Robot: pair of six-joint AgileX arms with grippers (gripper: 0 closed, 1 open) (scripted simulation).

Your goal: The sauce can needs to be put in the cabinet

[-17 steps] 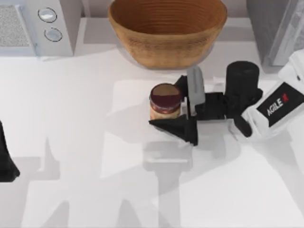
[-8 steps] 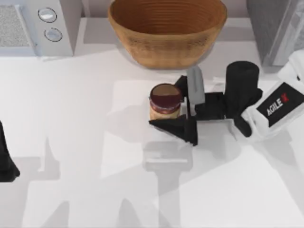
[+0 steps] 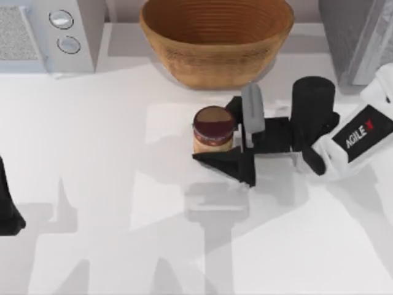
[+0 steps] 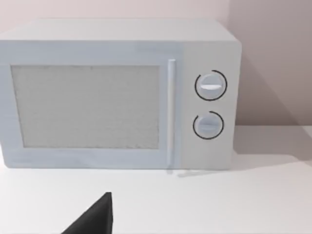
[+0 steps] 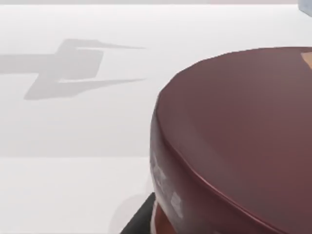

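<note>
Mid-table, below basket [image 3: 216, 40] | sauce can [image 3: 213, 129] upright, axis vertical | right gripper [image 3: 230, 132] fingers wide around it

Maroon top of the sauce can [image 5: 239, 136] close above white table [image 5: 73, 136]

The sauce can [image 3: 213, 130] stands upright near the middle of the table [image 3: 92, 153], closer to its far edge than its near edge. It is a small cylinder with a dark maroon round top and an orange-yellow label on its side. In the right wrist view its maroon lid [image 5: 243, 141] looms close, smooth and slightly domed. The cabinet [image 3: 359, 37] sits at the table's far right corner, a boxy unit with a speckled grey top and a pale white-framed front.
</note>
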